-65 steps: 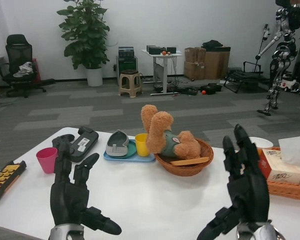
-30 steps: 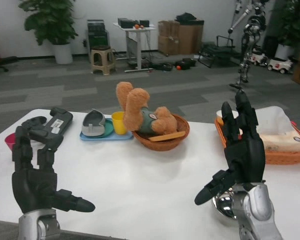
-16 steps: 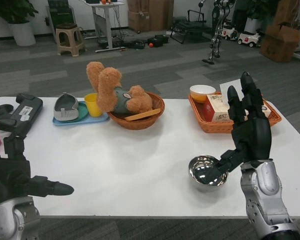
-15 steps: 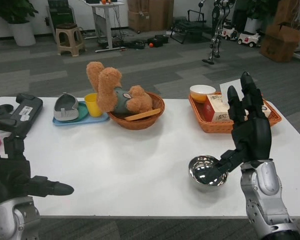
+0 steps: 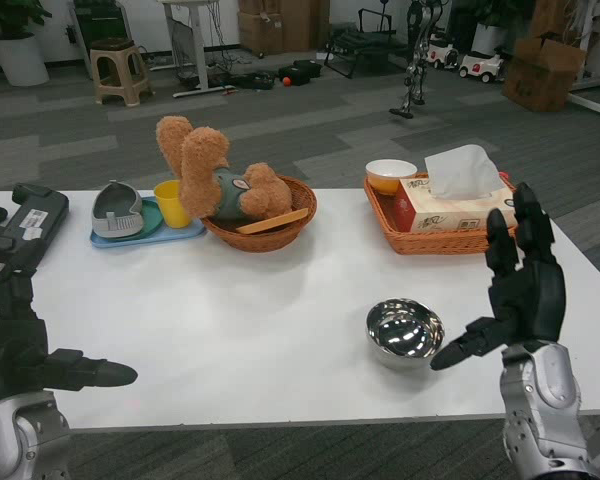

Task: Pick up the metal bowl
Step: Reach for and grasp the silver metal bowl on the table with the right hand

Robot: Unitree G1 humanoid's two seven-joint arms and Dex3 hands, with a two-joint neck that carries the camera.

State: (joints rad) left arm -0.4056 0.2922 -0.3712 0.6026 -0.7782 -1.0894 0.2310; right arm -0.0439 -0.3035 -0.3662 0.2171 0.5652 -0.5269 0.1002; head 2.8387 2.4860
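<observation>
Left hand (image 5: 25,350) is parked low at the table's near-left corner, roughly 8 o'clock, fingers spread with one sticking out toward the middle, holding nothing. The metal bowl (image 5: 405,332) sits upright on the white table (image 5: 230,300) at about 5 o'clock, near the front edge. It looks light and stiff but shiny, so probably slick; I'd pinch the rim on its right side rather than cup the curved wall. Right hand (image 5: 518,292) stands just right of the bowl, palm facing it, fingers pointing up and apart, thumb reaching close to the rim, not clearly touching.
</observation>
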